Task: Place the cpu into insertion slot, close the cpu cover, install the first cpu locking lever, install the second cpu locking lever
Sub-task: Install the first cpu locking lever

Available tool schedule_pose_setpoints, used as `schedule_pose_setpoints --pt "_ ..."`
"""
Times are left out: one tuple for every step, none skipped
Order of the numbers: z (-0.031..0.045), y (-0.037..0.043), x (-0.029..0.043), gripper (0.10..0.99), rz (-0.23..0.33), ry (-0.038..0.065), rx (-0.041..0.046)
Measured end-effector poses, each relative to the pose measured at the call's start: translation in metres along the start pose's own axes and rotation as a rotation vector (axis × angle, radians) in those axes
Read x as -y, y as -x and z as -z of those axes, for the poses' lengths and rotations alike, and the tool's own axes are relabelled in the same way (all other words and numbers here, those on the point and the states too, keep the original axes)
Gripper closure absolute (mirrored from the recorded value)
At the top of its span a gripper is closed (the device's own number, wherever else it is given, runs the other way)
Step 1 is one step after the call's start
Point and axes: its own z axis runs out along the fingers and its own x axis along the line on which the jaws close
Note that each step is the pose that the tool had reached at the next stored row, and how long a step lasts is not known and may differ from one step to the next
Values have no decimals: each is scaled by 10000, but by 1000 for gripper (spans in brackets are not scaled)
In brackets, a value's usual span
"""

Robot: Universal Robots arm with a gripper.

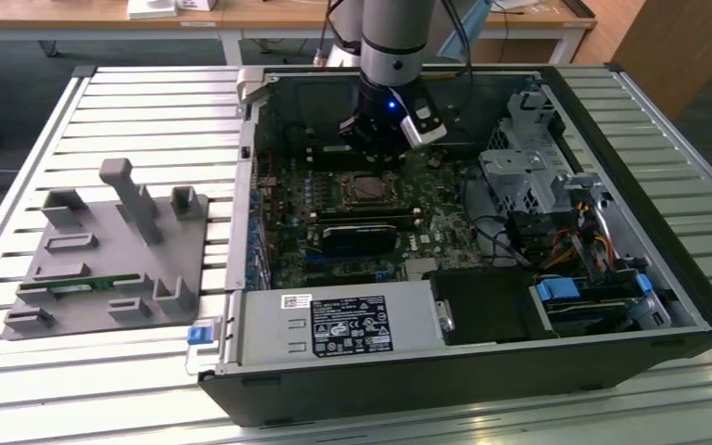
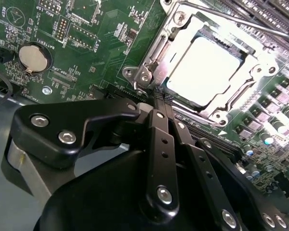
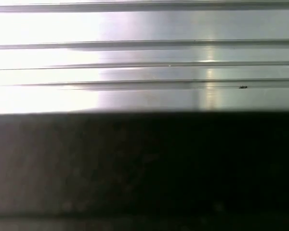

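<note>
cpu [image 2: 204, 67] in insertion slot [image 2: 156, 50] — cpu cover [image 2: 260, 65] over it | fingers [image 2: 156, 98] just beside

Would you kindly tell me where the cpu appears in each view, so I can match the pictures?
Exterior view: the cpu sits mid-board, just below the end effector.
Second wrist view: pale square beyond the closed fingers.
First wrist view: I cannot make it out.
Shared landmark: the silver cover framing it.
</note>
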Motion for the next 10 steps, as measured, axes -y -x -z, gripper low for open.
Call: schedule_pose_setpoints --pt "-1 2 -1 980 0 51 -2" --pt "0 2 0 980 0 102 -6" --pt "1 2 0 980 -1 139 -9" --pt "1 2 -2 980 -2 157 -7" --pt "6 2 -2 980 -2 165 -4" --pt "17 3 -3 980 -2 166 -4" --pt "34 2 -3 980 -2 160 -8" --pt "56 2 -3 980 -2 156 -9" --pt "79 2 -5 980 -2 158 -9" --pt "108 3 -6 980 -2 156 -9"
